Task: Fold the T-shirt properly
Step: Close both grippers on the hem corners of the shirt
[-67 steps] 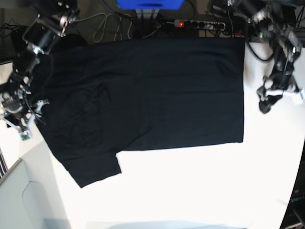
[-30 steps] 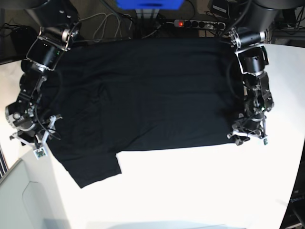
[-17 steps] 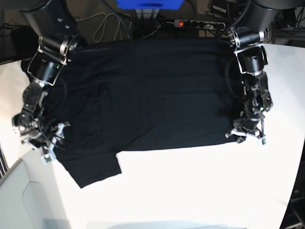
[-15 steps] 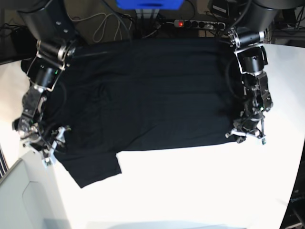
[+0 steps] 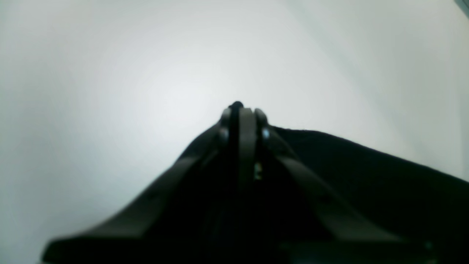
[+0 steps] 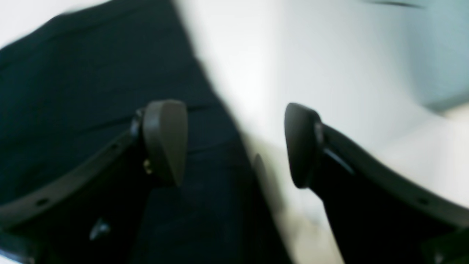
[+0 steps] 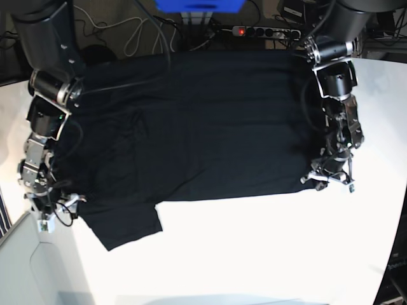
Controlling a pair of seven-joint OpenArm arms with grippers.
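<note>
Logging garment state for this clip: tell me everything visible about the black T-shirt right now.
The plain black, soft-looking short-sleeved T-shirt lies spread flat and unfolded on the white table, lightly wrinkled, with one sleeve sticking out toward the near left in the base view. The left gripper pinches its hem corner with jaws shut. The right gripper, jaws open, straddles the shirt's edge near that sleeve. No graphic shows.

Left hand (image 5: 242, 113) pinches black T-shirt (image 5: 366, 172) over white table (image 5: 110, 73).

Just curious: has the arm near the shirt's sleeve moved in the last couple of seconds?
Yes. The right gripper has slid down the T-shirt toward its sleeve.
</note>
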